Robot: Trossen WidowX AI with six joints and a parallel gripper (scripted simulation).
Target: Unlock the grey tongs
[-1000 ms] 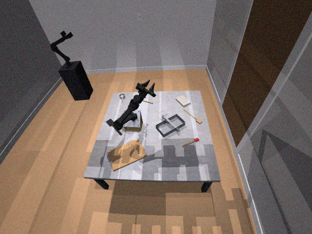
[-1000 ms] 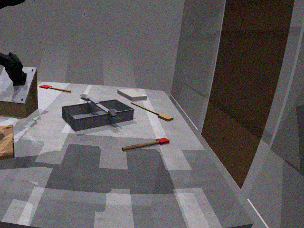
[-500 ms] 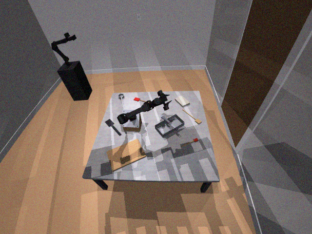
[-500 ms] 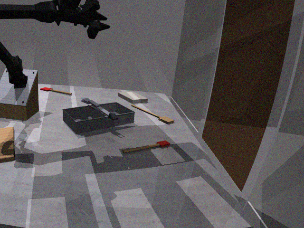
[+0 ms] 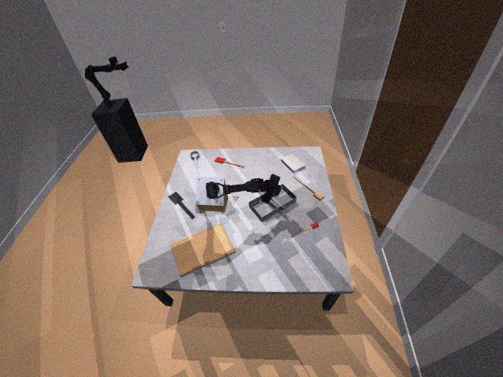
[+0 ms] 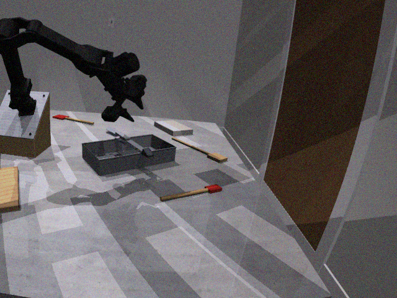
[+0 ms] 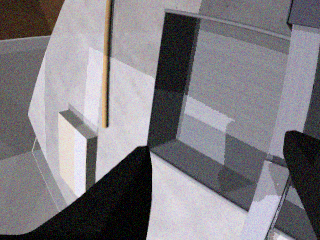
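The grey roasting tin [image 5: 255, 212] [image 6: 128, 167] [image 7: 172, 75] stands right of the arm's base. The grey tongs [image 6: 129, 144] [image 7: 301, 75] lie across its rim with their arms close together; in the top view the arm mostly hides them. My gripper [image 6: 138, 114] [image 7: 219, 150] is open and empty, above the tin and the tongs, its fingers slanting downward. In the wrist view the tongs run along the right side, partly behind the right finger. The wooden board [image 5: 203, 249] [image 6: 8, 189] lies at the front left of the table.
A red-headed spatula [image 5: 315, 225] [image 6: 214, 189] lies in front of the tin, another [image 5: 219, 160] [image 6: 60, 117] behind. A wooden spatula [image 5: 318, 195] [image 6: 217, 157] and pale block [image 5: 293, 162] [image 6: 173, 127] [image 7: 72, 152] lie beyond the tin. A black spatula [image 5: 176, 198] and ladle [image 5: 195, 155] lie left.
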